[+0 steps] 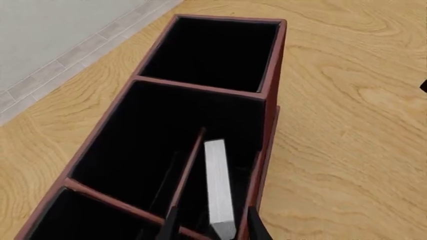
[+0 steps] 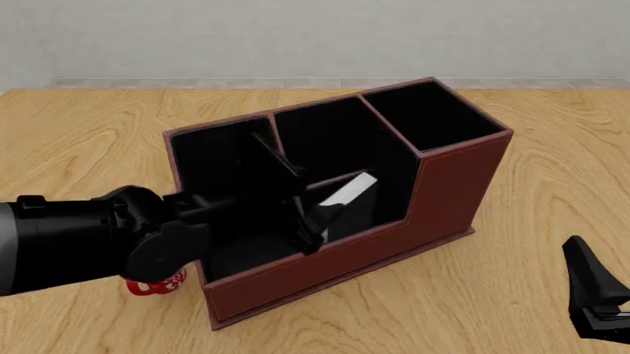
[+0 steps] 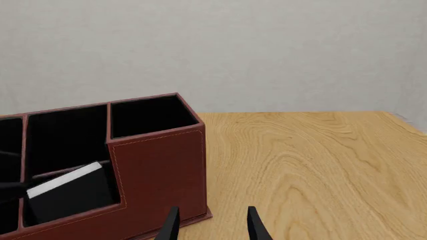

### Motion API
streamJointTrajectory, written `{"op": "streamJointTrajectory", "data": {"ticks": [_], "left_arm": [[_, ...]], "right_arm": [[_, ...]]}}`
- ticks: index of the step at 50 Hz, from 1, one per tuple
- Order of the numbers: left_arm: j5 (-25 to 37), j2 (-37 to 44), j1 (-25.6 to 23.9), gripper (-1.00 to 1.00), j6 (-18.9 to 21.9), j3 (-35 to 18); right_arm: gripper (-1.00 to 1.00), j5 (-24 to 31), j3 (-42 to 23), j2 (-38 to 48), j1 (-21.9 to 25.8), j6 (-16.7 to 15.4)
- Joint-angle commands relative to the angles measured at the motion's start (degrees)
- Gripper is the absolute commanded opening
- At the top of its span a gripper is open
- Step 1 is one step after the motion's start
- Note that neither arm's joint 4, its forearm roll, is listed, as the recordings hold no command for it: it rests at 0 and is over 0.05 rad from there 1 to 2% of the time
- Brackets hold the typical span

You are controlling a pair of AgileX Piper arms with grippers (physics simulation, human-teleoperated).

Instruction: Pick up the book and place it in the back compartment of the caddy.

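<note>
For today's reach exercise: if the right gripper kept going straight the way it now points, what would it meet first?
Probably the caddy: the right gripper points just past its near corner, so it might clip that corner or slide past over bare table; depth is unclear.

Front cam: high, behind arms, looking down-forward. Left wrist: close, looking down into the reddish-brown leather-look caddy [image 1: 270, 95]. Right wrist: low, farther back, side-on. All three share that caddy [image 2: 448, 184] [image 3: 160, 165].

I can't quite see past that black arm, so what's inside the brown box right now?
A book with black covers and white pages stands tilted in the caddy's middle section, between the open left fingers. The tall end section looks empty. The arm hides much of the other end section.
</note>
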Motion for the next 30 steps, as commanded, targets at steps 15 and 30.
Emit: {"op": "streamJointTrajectory", "data": {"ticks": [15,30], "left_arm": [[0.05,-7.22,1.01,1.00,-0.17,4.90],[0.66,-15.07,3.23,1.00,0.56,9.59]], "right_arm": [[1.00,0.00,0.00,0.00,0.01,0.01],[1.00,0.00,0.00,0.00,0.01,-0.01]]}}
